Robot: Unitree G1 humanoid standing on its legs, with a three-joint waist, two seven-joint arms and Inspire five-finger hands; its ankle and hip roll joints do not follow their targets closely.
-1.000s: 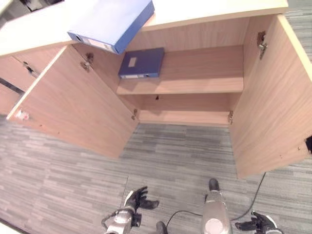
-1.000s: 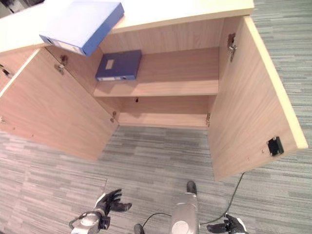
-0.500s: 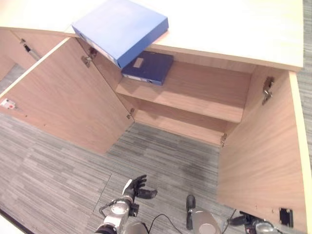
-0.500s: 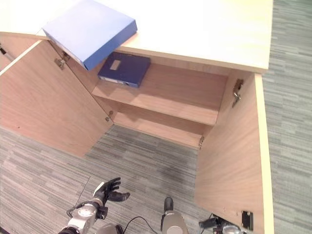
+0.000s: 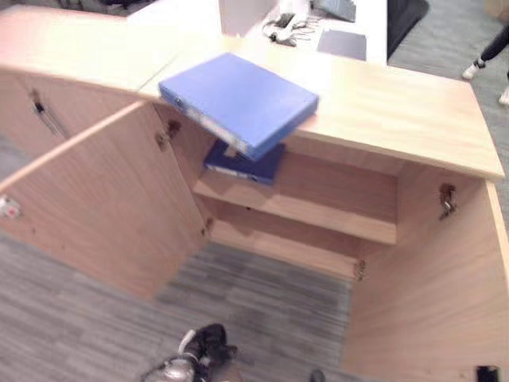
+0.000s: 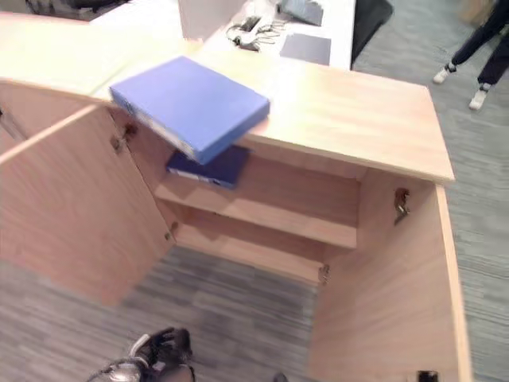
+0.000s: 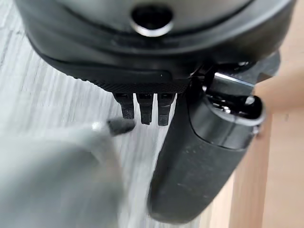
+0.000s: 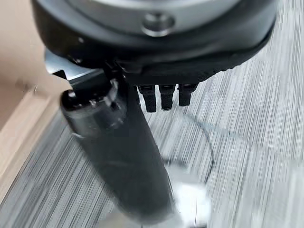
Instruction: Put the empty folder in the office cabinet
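A light blue folder [image 5: 238, 99] lies flat on the office cabinet's top [image 5: 398, 119], one corner jutting past the front edge. Below it, a darker blue folder [image 5: 245, 165] lies at the left end of the cabinet's upper shelf [image 5: 326, 216]. Both doors stand open. My left hand [image 5: 203, 350] hangs low over the carpet in front of the cabinet, relaxed and holding nothing; its thumb [image 7: 209, 156] shows in the left wrist view. My right hand [image 8: 118, 156] also hangs over the carpet with nothing in it.
The left door [image 5: 103, 199] and right door [image 5: 433, 294] swing out over the grey carpet [image 5: 238, 310]. A lower shelf [image 5: 278, 248] sits under the upper one. A white desk with cables [image 5: 286, 20] stands behind the cabinet. A person's legs [image 6: 469, 56] show at the far right.
The whole picture has shifted: the camera now looks higher, showing the cabinet's top and the desk behind. Both folders lie where they were. My hands still hang low.
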